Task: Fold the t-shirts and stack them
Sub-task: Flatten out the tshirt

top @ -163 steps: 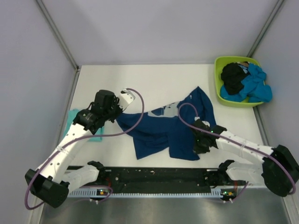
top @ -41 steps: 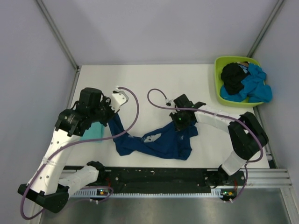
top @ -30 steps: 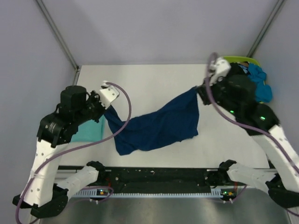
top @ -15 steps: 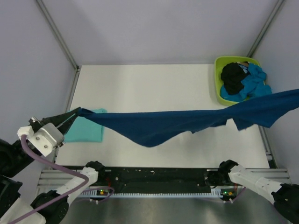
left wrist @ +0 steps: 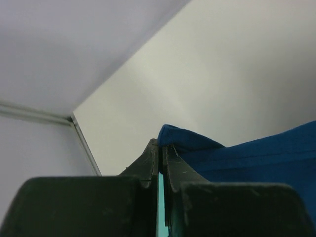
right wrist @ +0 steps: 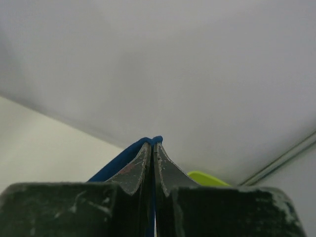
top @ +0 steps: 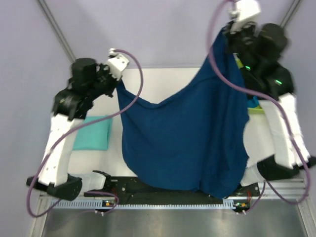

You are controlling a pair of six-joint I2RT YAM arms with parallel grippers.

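Overhead, two white-and-black robot arms hold a dark navy cloth t-shirt (top: 182,143) spread out in the air above a white rectangular table (top: 163,81). The left gripper (top: 117,83), above the table's far left part, has its jaws clamped tight on one top corner of the shirt. The right gripper (top: 223,35), high above the table's far right corner, has its jaws pinched closed on the other top corner.

Between the two grips the shirt's top edge sags in a shallow curve. Below it the cloth hangs as one broad, wrinkled sheet. In this view its lower hem reaches past the table's near edge and covers part of the black rail (top: 163,190) that runs along that edge. No print shows on the side facing the camera.

A light teal folded t-shirt (top: 93,133) lies flat on the table's left side, partly under the left arm. A lime-green plastic tub (right wrist: 207,177) sits at the table's far right corner, mostly hidden by the right arm. A purple cable (top: 136,74) loops from each wrist.

From the left wrist camera, the two black fingers press together with navy cloth bunched at their tips. From the right wrist camera, the fingers meet with a thin navy edge poking out between the tips.
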